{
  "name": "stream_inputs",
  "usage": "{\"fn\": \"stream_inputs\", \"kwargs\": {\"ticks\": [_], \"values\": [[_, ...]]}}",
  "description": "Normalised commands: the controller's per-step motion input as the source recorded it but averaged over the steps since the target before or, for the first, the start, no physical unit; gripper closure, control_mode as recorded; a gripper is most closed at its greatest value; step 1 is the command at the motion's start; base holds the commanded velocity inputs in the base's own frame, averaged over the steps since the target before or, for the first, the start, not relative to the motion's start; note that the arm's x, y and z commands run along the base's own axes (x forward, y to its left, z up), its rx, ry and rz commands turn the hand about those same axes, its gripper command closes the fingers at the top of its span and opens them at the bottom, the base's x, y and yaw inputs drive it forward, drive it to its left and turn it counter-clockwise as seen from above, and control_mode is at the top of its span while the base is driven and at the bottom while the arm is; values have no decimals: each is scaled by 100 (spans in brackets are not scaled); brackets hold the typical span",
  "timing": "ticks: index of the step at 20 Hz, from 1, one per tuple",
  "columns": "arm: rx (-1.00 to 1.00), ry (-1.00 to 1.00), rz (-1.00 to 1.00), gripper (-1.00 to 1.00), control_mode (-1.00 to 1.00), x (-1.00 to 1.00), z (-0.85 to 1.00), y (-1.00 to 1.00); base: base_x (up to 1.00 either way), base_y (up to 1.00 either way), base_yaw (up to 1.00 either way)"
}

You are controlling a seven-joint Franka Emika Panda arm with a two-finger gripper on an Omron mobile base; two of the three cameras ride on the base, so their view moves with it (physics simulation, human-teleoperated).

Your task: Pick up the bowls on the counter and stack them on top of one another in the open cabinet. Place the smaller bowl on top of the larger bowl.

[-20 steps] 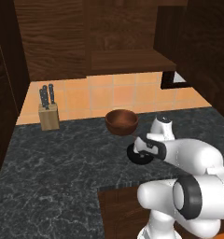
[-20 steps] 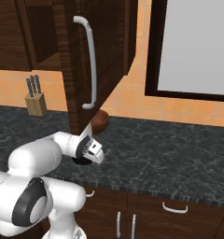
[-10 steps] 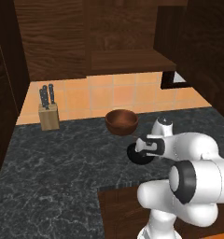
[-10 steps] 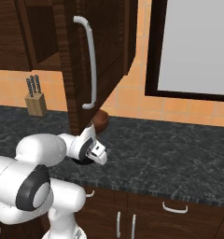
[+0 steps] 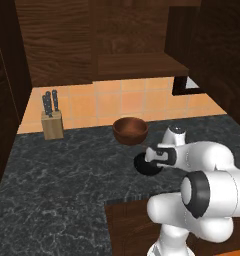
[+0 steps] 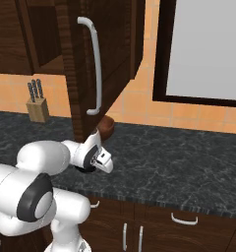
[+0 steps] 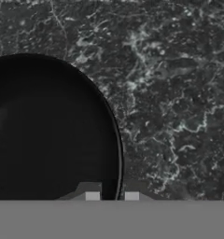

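Two bowls sit on the counter [image 5: 57,175] in my left base view: the larger bowl [image 5: 130,129] stands near the tiled back wall, and the smaller bowl [image 5: 148,164] lies in front of it, right at my hand [image 5: 151,156], which is down at its right rim. A knife block [image 5: 52,120] stands well off to the left, and the open cabinet [image 5: 137,65] hangs above the bowls. From the right base view, my hand [image 6: 101,165] hangs low over the counter [image 6: 179,167], with the larger bowl [image 6: 107,127] just behind it, beside the cabinet door [image 6: 90,64]. Through the hand view, the smaller bowl [image 7: 48,135] fills the left side; its rim runs between my two fingertips [image 7: 92,196], one inside and one outside, narrowly apart around it.
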Motion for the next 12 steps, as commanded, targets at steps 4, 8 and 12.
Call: {"fn": "stream_inputs", "kwargs": {"ticks": [4,8,12], "values": [[0,-13,-8,100,-100,0,41,1,0,0,0],[0,-27,-17,100,-100,-12,96,10,0,0,0],[0,-21,-24,100,-100,1,100,15,0,0,0]]}}
